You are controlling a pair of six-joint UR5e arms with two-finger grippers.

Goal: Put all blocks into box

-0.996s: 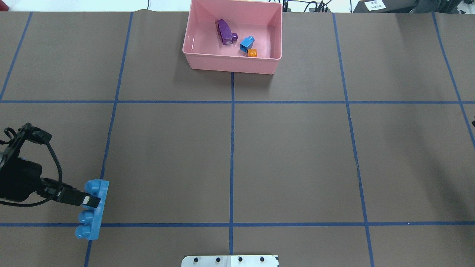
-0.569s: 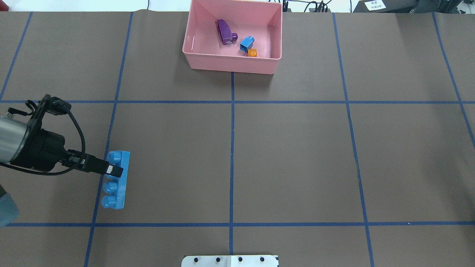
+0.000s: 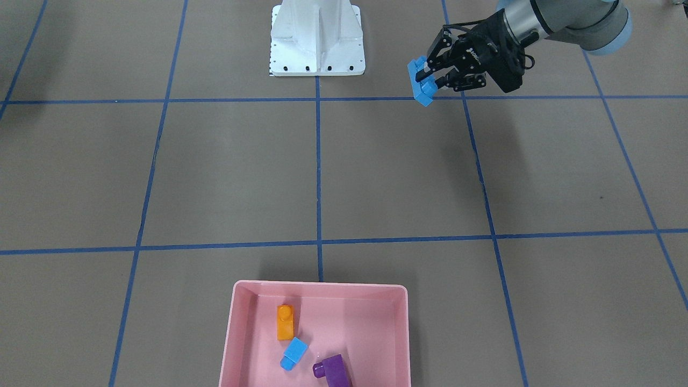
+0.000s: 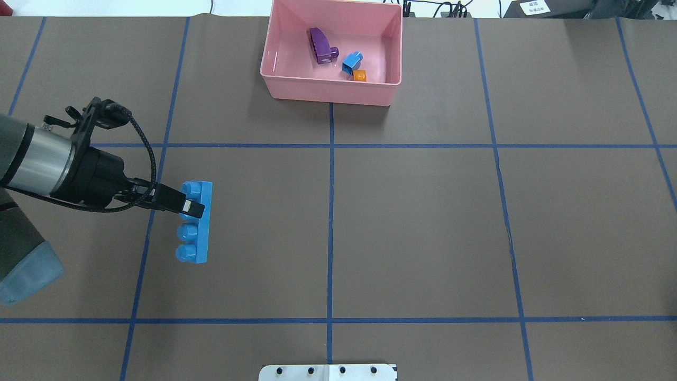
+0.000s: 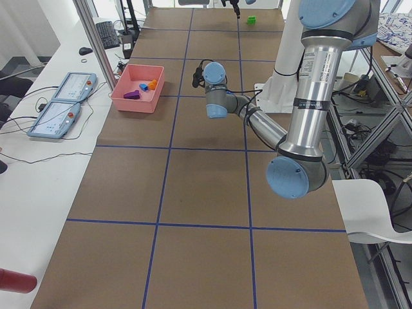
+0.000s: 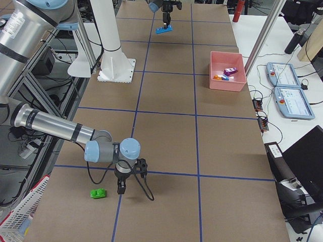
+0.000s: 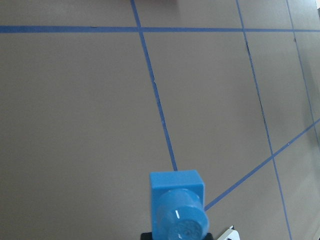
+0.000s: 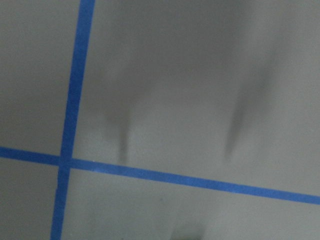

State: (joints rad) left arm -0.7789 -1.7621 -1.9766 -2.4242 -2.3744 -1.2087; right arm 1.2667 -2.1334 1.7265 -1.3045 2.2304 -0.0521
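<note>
The long blue block (image 4: 194, 233) is gripped between the closed-in fingers (image 4: 172, 200) of the left gripper (image 4: 193, 209) and held off the table (image 4: 423, 222). It is made of glossy plastic, its round studs are turned back toward the wrist, and one stud is hidden under the upper finger. White lettering is carried on the gripper's black body, but it is too small to be read. Wide bare room is left around the fingers on every side. The table is covered with matte brown sheet and is divided into large squares by blue tape lines. The box (image 4: 328, 96), a pink plastic tray with rounded corners and smooth low walls, is set well apart, ahead and to the right of those fingers, at the far table edge. The purple block (image 4: 319, 45), the small blue block (image 4: 351, 62) and the orange block (image 4: 360, 76) are found inside it, the last two just beside each other. Further right, only open tabletop is seen. The green block (image 6: 98, 193) lies on the table just beside the fingers of the right gripper (image 6: 121, 189), close to a table edge. Those fingers are spread wide open.
</note>
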